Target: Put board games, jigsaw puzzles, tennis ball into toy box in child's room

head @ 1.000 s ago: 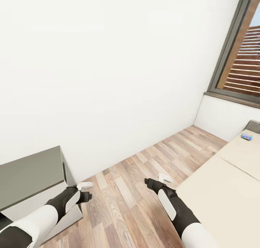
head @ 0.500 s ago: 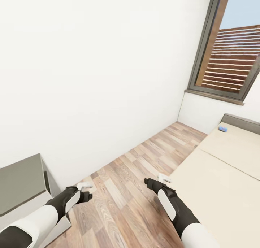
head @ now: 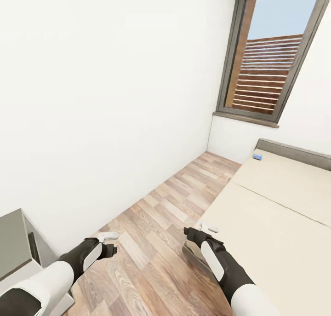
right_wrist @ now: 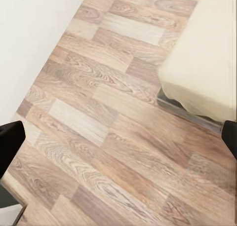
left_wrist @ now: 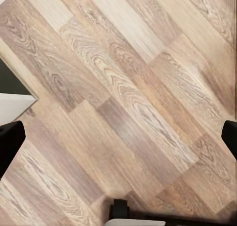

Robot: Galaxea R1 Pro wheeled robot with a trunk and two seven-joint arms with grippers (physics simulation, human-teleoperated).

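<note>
Both pairs of jaws stand wide apart and hold nothing. In the head view, the left gripper (head: 108, 237) and right gripper (head: 208, 227) hover over the wood-plank floor (head: 156, 242). The low bed with plain beige mattress (head: 276, 224) lies at the right; a small blue object, probably the blue board game (head: 257, 157), rests near its grey headboard (head: 294, 152). A corner of the dark-grey table section (head: 11, 242) shows at the left.

In the left wrist view, dark fingertips (left_wrist: 10, 142) frame bare planks.

In the right wrist view, fingertips (right_wrist: 10, 139) frame floor and the mattress corner (right_wrist: 207, 73).
</note>
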